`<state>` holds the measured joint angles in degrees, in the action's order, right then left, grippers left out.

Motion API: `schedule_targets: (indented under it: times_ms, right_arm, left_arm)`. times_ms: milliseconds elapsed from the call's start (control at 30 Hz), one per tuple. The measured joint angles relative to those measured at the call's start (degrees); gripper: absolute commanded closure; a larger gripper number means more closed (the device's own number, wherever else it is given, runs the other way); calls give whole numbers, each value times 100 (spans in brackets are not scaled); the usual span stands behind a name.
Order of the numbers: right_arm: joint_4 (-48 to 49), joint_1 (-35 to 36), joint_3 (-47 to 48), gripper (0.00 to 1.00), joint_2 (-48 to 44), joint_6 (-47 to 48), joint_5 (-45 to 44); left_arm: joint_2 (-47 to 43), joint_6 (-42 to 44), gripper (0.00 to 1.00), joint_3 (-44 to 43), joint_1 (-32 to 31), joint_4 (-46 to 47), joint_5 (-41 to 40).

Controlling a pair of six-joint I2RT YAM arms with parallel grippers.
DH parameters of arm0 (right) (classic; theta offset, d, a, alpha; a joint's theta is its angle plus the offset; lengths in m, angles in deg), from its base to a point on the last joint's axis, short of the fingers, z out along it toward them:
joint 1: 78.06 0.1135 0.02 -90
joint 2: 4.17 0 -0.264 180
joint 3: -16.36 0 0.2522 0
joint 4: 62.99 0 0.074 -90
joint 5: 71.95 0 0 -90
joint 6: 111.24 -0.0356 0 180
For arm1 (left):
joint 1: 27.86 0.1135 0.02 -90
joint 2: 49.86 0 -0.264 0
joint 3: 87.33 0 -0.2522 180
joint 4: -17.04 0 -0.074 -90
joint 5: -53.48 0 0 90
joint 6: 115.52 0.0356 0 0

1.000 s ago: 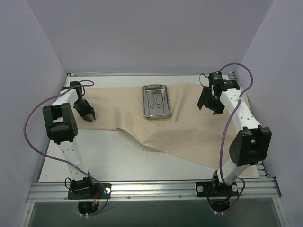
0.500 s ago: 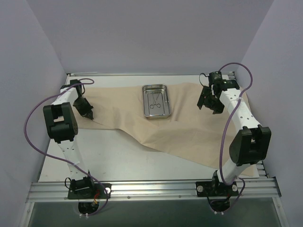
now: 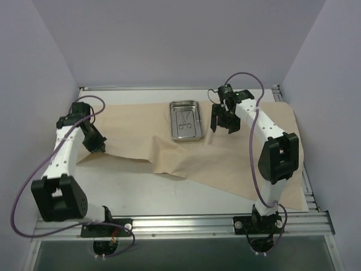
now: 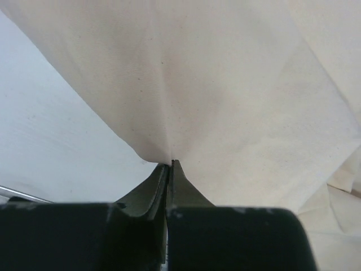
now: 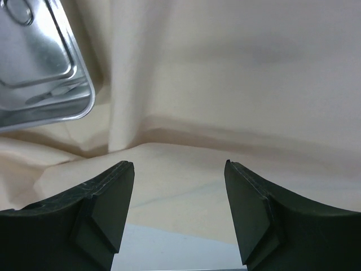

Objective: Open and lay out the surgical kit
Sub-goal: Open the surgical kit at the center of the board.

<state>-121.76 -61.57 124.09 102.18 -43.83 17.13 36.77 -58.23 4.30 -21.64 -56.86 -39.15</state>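
Beige cloth wrap (image 3: pixel 225 164): its left edge is now pinched in the just-closed left gripper (image 3: pixel 97 145). The wide-open right gripper (image 3: pixel 224 127) has moved beside the shiny rectangular steel tray (image 3: pixel 186 102), ready for spreading.

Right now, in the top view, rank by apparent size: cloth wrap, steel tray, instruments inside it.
1. cloth wrap, by far largest
2. steel tray
3. two instruments in the tray; they look alike, too small to rank apart
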Motion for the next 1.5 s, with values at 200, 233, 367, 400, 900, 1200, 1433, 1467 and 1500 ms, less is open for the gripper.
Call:
schedule_targets:
  times_ms: [200,233,367,400,900,1200,1433,1467,1500]
  right_arm:
    - [24,363,-13,35,26,13,354]
    - [72,369,-68,35,11,4,387]
    - [116,398,-472,35,-138,-79,522]
    - [109,404,-575,35,-195,-101,555]
    - [160,1259,-1506,35,-754,-267,1060]
    - [787,1429,-2203,37,-702,-398,892]
    - [1464,1429,-3110,44,-608,-710,710]
    - [1565,1429,-3193,45,-584,-754,686]
    - [1674,1429,-3268,46,-553,-811,636]
  left_arm:
    - [-1792,-509,98,1130,-24,-446,-129]
    - [-2087,-588,98,1292,-22,-603,-144]
    - [-3307,-802,98,1672,-11,-1226,-203]
    - [-3587,-848,98,1685,-11,-1349,-227]
    - [-3882,-404,31,-57,26,-1773,-1362]
    - [-1445,81,32,-321,26,-1108,39]
    - [-221,-2,34,-509,24,-299,942]
    - [-55,-20,34,-603,20,-208,1032]
    - [105,-37,35,-697,20,-118,1113]
